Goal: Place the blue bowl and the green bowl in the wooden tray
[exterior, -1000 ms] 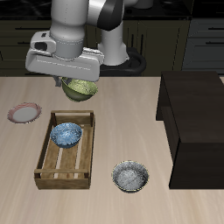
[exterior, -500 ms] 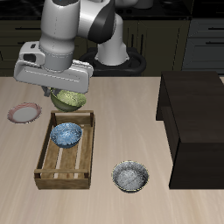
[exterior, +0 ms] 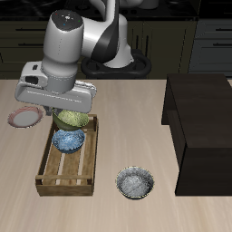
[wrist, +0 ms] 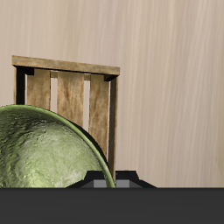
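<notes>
Gripping the round olive-green bowl by its rim, the two-finger gripper hangs above the light-brown slatted wooden tray, with the light-blue mottled bowl inside the tray just below.

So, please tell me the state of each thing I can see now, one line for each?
green bowl: held up by the gripper, above the tray's far end.
blue bowl: upright, lying in the wooden tray.
wooden tray: flat on the table, holds only the blue bowl.
grey bowl: upright on the table, outside the tray.
pink-rimmed plate: flat on the table, fully in view.
</notes>
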